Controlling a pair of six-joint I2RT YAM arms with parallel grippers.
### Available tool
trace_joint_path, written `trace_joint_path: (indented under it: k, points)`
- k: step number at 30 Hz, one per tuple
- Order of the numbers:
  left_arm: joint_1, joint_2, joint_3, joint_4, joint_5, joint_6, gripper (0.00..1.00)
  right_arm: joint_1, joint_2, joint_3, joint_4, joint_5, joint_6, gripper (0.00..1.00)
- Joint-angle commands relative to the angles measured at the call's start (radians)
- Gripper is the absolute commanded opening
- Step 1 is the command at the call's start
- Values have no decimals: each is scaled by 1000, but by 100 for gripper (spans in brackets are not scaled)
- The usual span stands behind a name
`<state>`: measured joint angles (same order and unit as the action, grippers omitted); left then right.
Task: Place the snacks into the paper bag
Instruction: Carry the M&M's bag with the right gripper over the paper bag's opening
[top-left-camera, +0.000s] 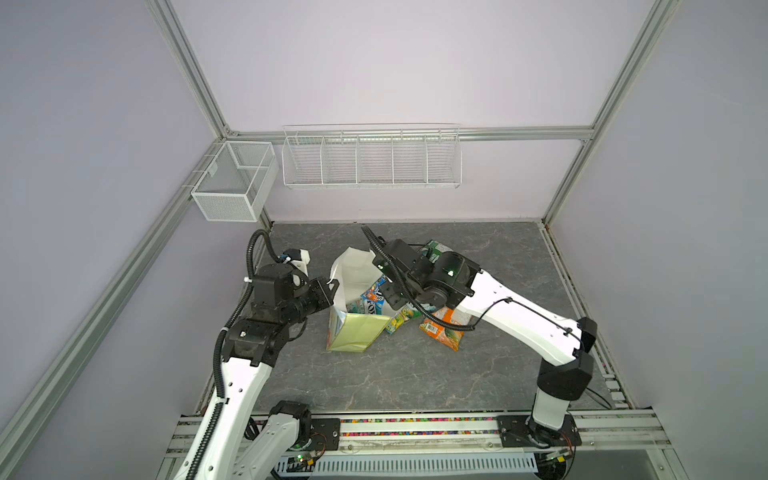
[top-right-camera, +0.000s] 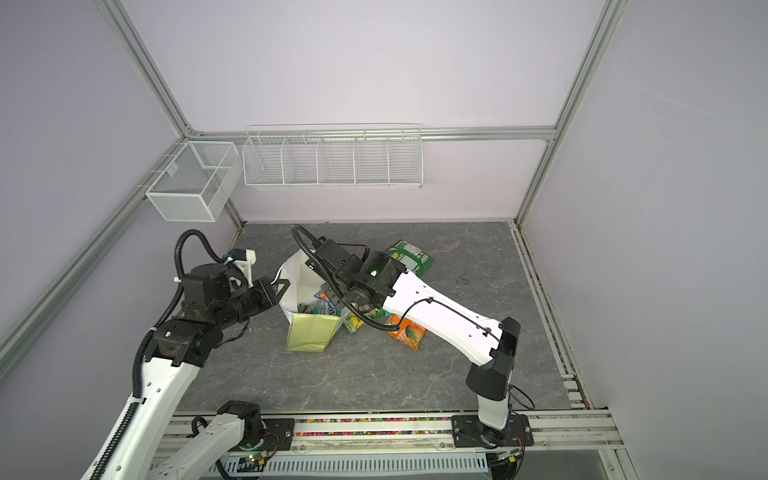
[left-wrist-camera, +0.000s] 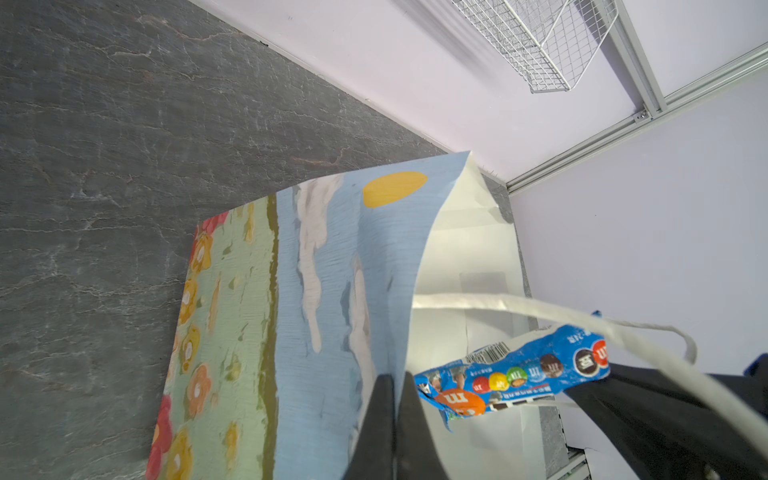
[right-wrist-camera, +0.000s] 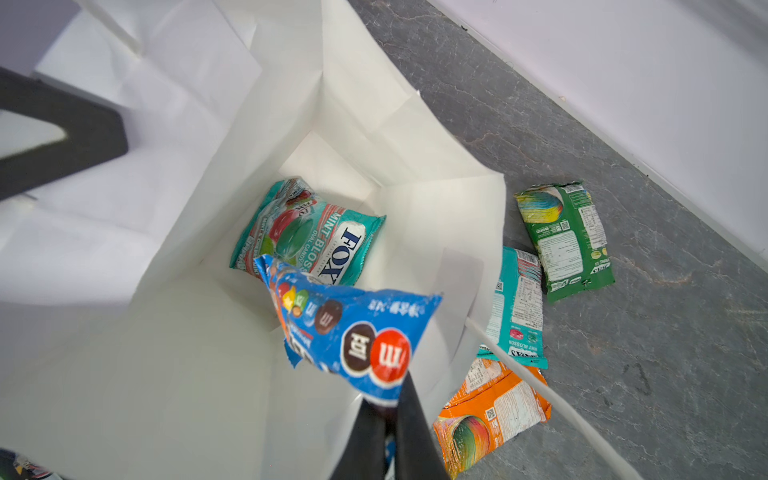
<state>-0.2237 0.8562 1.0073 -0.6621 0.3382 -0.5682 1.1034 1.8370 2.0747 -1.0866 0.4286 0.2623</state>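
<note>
Left fingers (left-wrist-camera: 376, 428) pinch shut on the rim of the paper bag (left-wrist-camera: 324, 270), keeping its mouth wide; my right fingers (right-wrist-camera: 413, 432) grip the M&M's packet (right-wrist-camera: 353, 332) above the opening, apparently for release.

Open paper bag (right-wrist-camera: 166, 208), Fox's packet (right-wrist-camera: 307, 237) inside; M&M's packet (right-wrist-camera: 357, 332) above; green packet (right-wrist-camera: 565, 241), teal packet (right-wrist-camera: 517, 307), orange packet (right-wrist-camera: 494, 411) beside.

Lilac walls (top-left-camera: 395, 62), wire baskets (top-left-camera: 371, 162), grey marbled floor (top-left-camera: 415, 374)
</note>
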Motion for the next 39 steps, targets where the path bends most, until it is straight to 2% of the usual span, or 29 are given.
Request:
trace_joint_path:
  k: [1,3,6,10,27,34,39]
  points:
    - [-2,-17,-1,47,13,-7,0,8,10,10,8,-6,12,11]
    - [-2,-16,-1,48,14,-7,0,8,13,13,2,-5,12,15]
    - [-3,-12,1,50,16,-9,0,8,10,15,4,-4,11,28]
    - [-2,-4,11,46,18,-4,0,7,1,14,2,3,11,37]
    - [-3,1,16,41,10,-5,0,7,-111,-91,88,-75,6,43]
    - [-2,0,12,36,11,2,0,7,-200,-184,189,-150,7,50]
    - [-2,-5,14,21,5,23,0,4,-277,-272,256,-157,12,57]
